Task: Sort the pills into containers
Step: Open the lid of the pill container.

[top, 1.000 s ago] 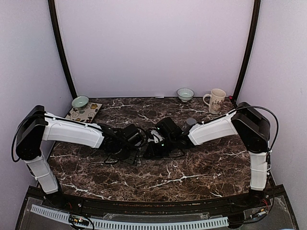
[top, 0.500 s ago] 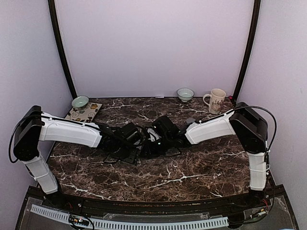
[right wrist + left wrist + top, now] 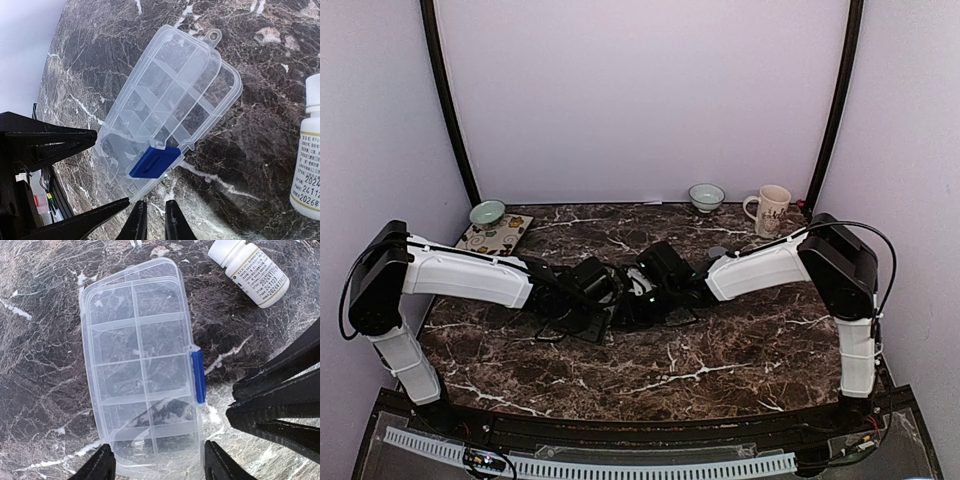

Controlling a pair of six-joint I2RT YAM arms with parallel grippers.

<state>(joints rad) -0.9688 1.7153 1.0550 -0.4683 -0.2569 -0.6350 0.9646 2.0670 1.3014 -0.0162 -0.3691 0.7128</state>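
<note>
The clear organizer box [image 3: 140, 365] lies flat on the marble with its lid ajar and a blue latch [image 3: 198, 376] on its right side; its compartments look empty. My left gripper [image 3: 159, 460] has its fingers against both sides of the box's near end. My right gripper [image 3: 155, 217] is nearly closed and empty, with its tips just short of the blue latch [image 3: 154, 162] on the box [image 3: 165, 105]. A white pill bottle [image 3: 250, 270] lies beyond the box, also in the right wrist view [image 3: 309, 170]. In the top view both grippers [image 3: 615, 300] meet at the table's middle and hide the box.
A green bowl [image 3: 487, 212] stands on a patterned mat [image 3: 498, 236] at the back left. A white bowl [image 3: 706, 196] and a mug [image 3: 769, 210] stand at the back right. Walls close in the table's sides and back.
My right arm has shifted a little left toward the left gripper. The left arm has barely moved.
</note>
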